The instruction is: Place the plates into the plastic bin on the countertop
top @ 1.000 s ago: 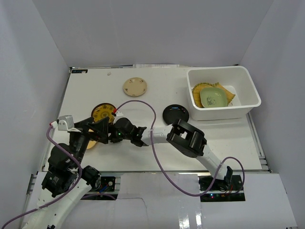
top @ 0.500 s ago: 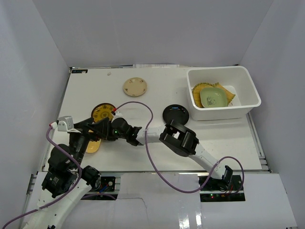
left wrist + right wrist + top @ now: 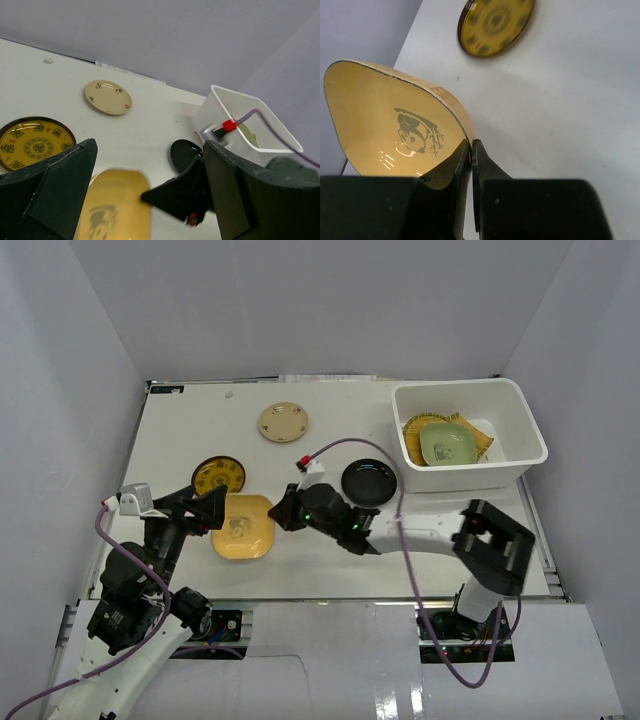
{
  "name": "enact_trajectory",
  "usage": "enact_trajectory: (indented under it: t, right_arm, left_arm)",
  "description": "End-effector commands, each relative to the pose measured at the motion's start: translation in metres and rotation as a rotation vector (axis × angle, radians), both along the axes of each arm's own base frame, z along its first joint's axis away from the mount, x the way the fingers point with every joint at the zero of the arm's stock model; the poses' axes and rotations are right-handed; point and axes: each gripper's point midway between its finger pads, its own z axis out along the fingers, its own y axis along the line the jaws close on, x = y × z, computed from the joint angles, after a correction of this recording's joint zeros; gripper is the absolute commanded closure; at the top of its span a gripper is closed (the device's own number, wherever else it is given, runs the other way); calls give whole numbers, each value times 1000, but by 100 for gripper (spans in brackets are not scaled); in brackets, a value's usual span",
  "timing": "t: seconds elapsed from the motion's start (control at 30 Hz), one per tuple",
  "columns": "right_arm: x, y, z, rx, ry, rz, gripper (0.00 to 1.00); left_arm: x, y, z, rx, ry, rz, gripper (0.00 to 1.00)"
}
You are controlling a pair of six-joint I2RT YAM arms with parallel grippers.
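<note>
A yellow square plate (image 3: 243,527) with a panda drawing (image 3: 395,130) is tilted up off the white countertop (image 3: 330,430) at the front left. My right gripper (image 3: 277,520) (image 3: 471,146) is shut on its right rim. My left gripper (image 3: 190,510) (image 3: 150,165) stands open just left of that plate (image 3: 112,210), holding nothing. A glossy black round plate (image 3: 369,480), a round yellow plate with a dark rim (image 3: 219,476) and a beige round plate (image 3: 283,421) lie on the countertop. The white plastic bin (image 3: 468,480) at the right holds a woven tray (image 3: 418,430) and a pale green square plate (image 3: 446,443).
Pale grey walls close in the countertop on three sides. A purple cable (image 3: 345,445) loops from my right wrist over the black plate. The right arm's forearm (image 3: 420,532) stretches across the front of the table toward the left arm.
My right gripper has shut on the yellow square plate's rim and drawn it rightward, out from beside the left gripper. The left arm has not moved.
</note>
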Motion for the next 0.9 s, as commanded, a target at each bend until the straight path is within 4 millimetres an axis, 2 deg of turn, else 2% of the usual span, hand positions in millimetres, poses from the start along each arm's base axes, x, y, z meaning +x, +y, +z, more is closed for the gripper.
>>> enact_trajectory:
  t: [0.0, 0.03, 0.07, 0.1, 0.13, 0.2, 0.23, 0.27, 0.3, 0.33, 0.37, 0.4, 0.5, 0.57, 0.6, 0.7, 0.83, 0.87]
  right_arm:
    - [75, -90, 82, -41, -242, -255, 92]
    - [86, -113, 90, -80, -261, -299, 92]
    - [96, -144, 88, -155, -247, -348, 92]
    - [103, -171, 114, -137, -289, -383, 92]
    - [130, -215, 120, -163, -295, -479, 92]
    - [149, -273, 133, -236, -309, -604, 92]
    - [166, -321, 131, -309, -305, -701, 92]
    - [172, -339, 138, -312, -305, -717, 92]
    - [177, -359, 134, -339, -281, -745, 92]
    - [187, -399, 135, -364, -270, -822, 92]
    - [191, -413, 133, -373, -259, -839, 92]
    - [200, -437, 130, -384, -226, -874, 92]
    - [212, -463, 107, -443, -155, -888, 92]
    - [219, -469, 100, -477, -143, -892, 92]
    - [224, -486, 89, -498, -108, -926, 91]
    - [234, -500, 65, -510, -35, -944, 89]
    - [244, -508, 57, -518, 1, -968, 84]
    - [244, -511, 55, -531, 3, -980, 76]
  left_arm:
    - [1, -3, 3, -8, 2, -9, 2]
    - [2, -4, 1, -5, 6, -14, 2]
    - [2, -6, 0, -1, 9, -21, 2]
    - [2, -7, -3, 4, 15, -24, 2]
    - [3, -8, -4, 8, 17, -29, 2]
    - [3, -12, -6, 8, 23, -47, 2]
    - [3, -13, -7, 9, 24, -52, 2]
    - [3, -13, -8, 11, 26, -53, 2]
    - [4, -15, -10, 16, 33, -59, 2]
    - [5, -16, -12, 23, 40, -62, 2]
    - [6, -16, -12, 27, 43, -62, 2]
    - [7, -17, -14, 31, 48, -65, 2]
    - [9, -20, -19, 41, 72, -68, 2]
    - [10, -23, -21, 41, 82, -80, 2]
    - [11, -24, -22, 42, 86, -84, 2]
    - [12, -26, -24, 48, 97, -90, 2]
    - [15, -29, -28, 61, 114, -96, 2]
    - [16, -30, -29, 67, 117, -99, 2]
